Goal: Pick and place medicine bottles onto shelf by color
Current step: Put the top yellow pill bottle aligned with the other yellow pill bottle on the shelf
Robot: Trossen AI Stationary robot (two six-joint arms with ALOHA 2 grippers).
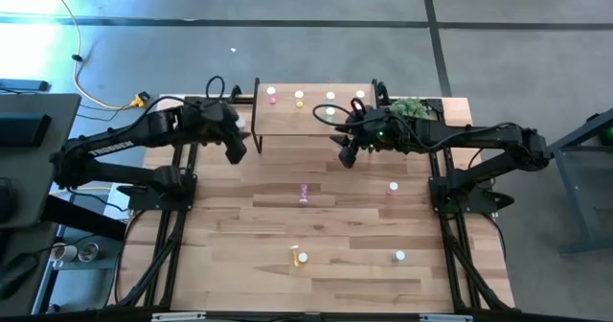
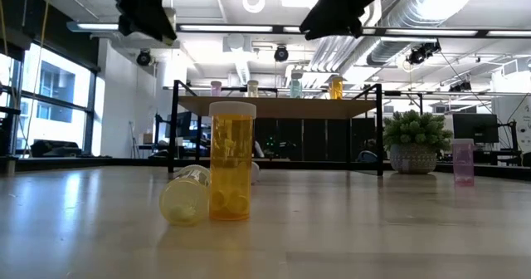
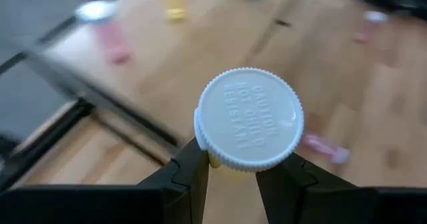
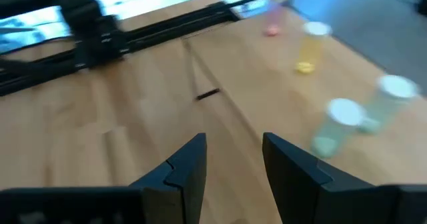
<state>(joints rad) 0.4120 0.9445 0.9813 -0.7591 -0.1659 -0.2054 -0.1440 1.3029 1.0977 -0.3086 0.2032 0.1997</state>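
Observation:
My left gripper (image 3: 233,177) is shut on a medicine bottle with a white cap (image 3: 248,117) and is raised beside the shelf's left end (image 1: 236,152). The shelf (image 1: 287,121) stands at the table's far edge with pink (image 1: 272,96), yellow (image 1: 299,98) and green (image 1: 330,98) bottles upright on it. My right gripper (image 4: 232,161) is open and holds nothing, hovering just in front of the shelf's right part (image 1: 347,155). Loose bottles lie on the table: pink (image 1: 304,194), pink (image 1: 393,187), yellow (image 1: 299,257), green (image 1: 398,256). My left gripper pinches the bottle just below its cap between the two fingers (image 3: 192,174). Only a sliver of yellow body (image 3: 214,161) shows there; the cap hides the rest. The cap faces back toward the wrist. The bottle is lifted clear of table and shelf.
A potted plant (image 1: 410,106) stands at the shelf's right end, close behind my right arm. In the low view a tall orange bottle (image 2: 231,161) stands near the front edge with a yellow one (image 2: 187,194) lying beside it. Bare tabletop lies between the loose bottles.

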